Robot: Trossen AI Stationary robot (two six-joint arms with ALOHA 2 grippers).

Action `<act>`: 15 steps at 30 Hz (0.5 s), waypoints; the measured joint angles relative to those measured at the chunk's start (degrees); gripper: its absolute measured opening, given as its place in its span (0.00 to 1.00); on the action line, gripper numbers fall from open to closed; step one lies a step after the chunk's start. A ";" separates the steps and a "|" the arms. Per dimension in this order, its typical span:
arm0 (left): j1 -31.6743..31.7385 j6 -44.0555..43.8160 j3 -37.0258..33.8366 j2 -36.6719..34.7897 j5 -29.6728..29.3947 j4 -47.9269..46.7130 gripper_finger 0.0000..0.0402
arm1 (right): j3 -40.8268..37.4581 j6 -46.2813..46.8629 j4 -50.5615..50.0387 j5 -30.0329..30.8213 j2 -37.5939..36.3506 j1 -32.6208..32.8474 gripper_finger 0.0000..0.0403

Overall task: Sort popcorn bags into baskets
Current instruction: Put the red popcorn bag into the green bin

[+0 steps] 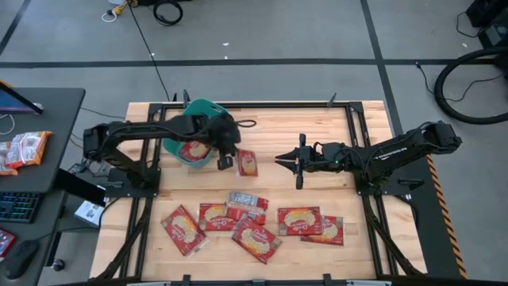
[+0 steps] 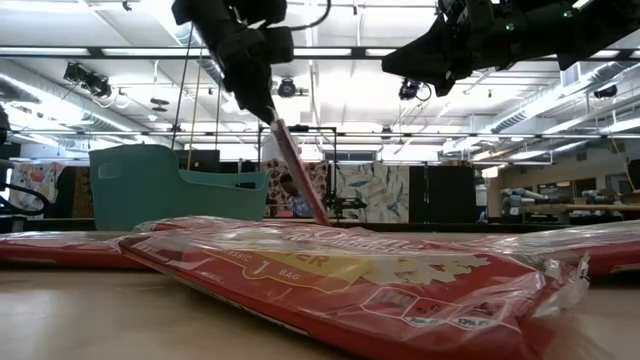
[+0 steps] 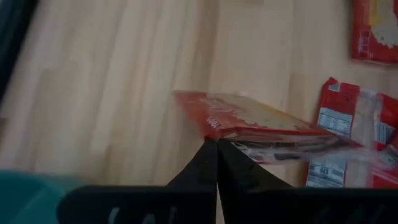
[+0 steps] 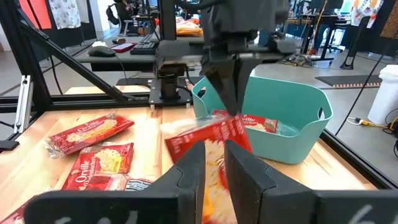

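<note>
My left gripper [image 1: 225,156] hangs shut on one red popcorn bag [image 1: 247,162] just right of the teal basket [image 1: 200,111]; the low view shows this bag [image 2: 300,170] slanting down from the fingers. One bag [image 1: 193,149] lies inside the basket. Several more bags [image 1: 254,226] lie flat on the near half of the table. My right gripper [image 1: 286,159] is level at mid-table, facing the held bag from the right. Its fingers [image 4: 214,168] stand a narrow gap apart with nothing between them. My left gripper pinches the bag's upper edge [image 3: 214,132] between its two shut fingertips, coming from above and slanting down. The bag hangs below the fingers, tilted away from the basket [image 2: 165,185]. Its lower end is hidden behind nearer bags in the low view.
Black frame rails [image 1: 151,195] run along the table's left and right sides. A dark desk [image 1: 48,119] at the left carries a keyboard and more packets [image 1: 24,149]. Bare wood lies between the basket and the row of bags.
</note>
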 joint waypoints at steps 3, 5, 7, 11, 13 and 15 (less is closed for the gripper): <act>1.03 0.64 0.00 -1.44 -1.80 -1.94 0.00 | 0.00 0.00 -0.02 0.00 0.00 -0.01 0.16; 1.68 1.52 0.00 -2.36 -3.38 -3.29 0.00 | 0.00 0.00 -0.02 0.00 0.00 0.01 0.16; 2.37 1.97 0.00 -3.19 -4.96 -4.53 0.00 | 0.00 0.00 0.02 0.00 0.00 -0.01 0.16; 3.75 2.22 0.01 -5.03 -5.50 -5.21 0.00 | 0.00 0.00 0.02 0.01 0.00 -0.01 0.16; 4.39 2.87 0.00 -6.05 -5.51 -5.74 0.00 | 0.00 0.00 0.01 0.02 0.00 -0.01 0.16; 4.96 3.01 0.00 -7.01 -6.07 -5.61 0.00 | 0.00 0.00 0.00 0.00 0.00 0.00 0.16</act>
